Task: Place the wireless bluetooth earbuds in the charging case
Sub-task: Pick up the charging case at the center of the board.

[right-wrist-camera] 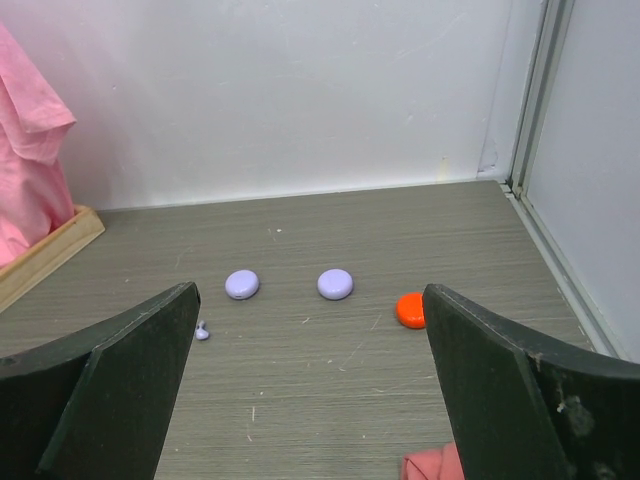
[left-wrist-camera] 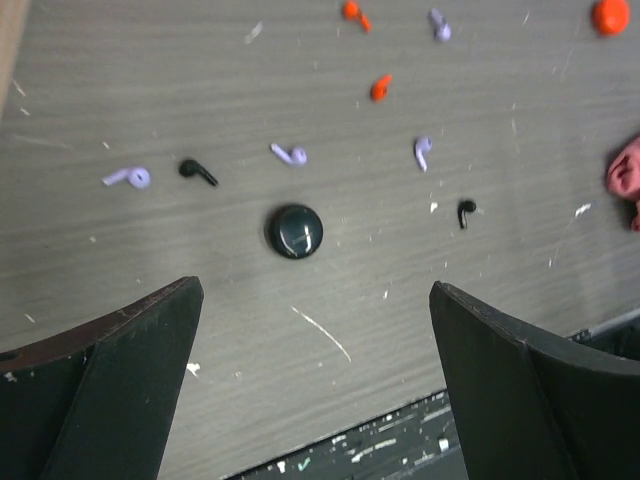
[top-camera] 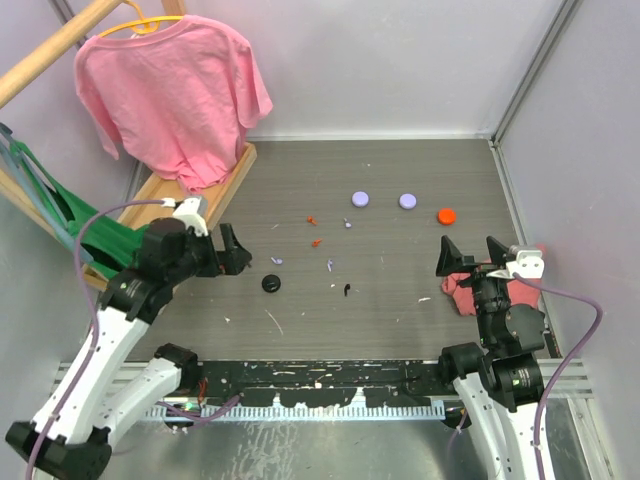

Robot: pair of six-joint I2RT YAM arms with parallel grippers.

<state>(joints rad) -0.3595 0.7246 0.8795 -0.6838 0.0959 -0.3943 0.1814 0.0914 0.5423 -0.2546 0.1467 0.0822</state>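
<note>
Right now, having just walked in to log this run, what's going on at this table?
Nothing is held yet. The left pincer hovers open above the small round black charging case, which sits on the grey wood-grain table. One tiny black comma-shaped earbud lies loose on one side of it, a second black earbud on the other, both outside the case. The right pincer is open too, facing two lilac round discs and an orange round disc farther back.
</note>
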